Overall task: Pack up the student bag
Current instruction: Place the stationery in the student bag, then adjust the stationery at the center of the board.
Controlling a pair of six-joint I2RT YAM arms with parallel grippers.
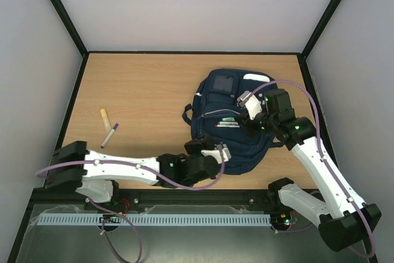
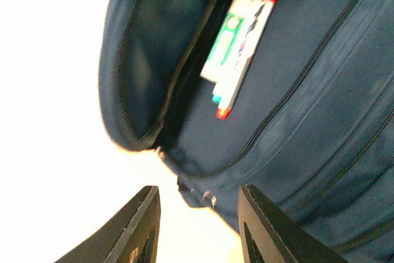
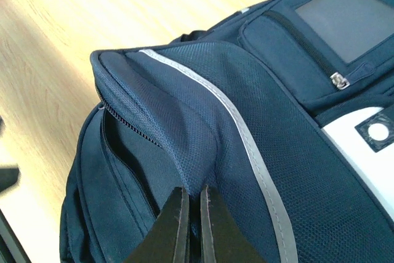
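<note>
Navy bag (image 1: 231, 100) lies R-centre on table (image 1: 141, 84), pocket gaping w/ markers (image 2: 237, 60) inside. L gripper (image 2: 197, 195) at bag's near edge, jaws apart, nothing btwn them. R gripper (image 3: 192, 194) closed, pinching a fold of bag fabric beside the stripe (image 3: 246, 146).

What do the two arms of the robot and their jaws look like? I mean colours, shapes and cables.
Both the left arm and the right arm have white, rounded link covers between black joint blocks. A thin lilac cable runs loosely along each. Small red lights glow near the arms' bases. The jaws are black, flat, tapered plates.
</note>
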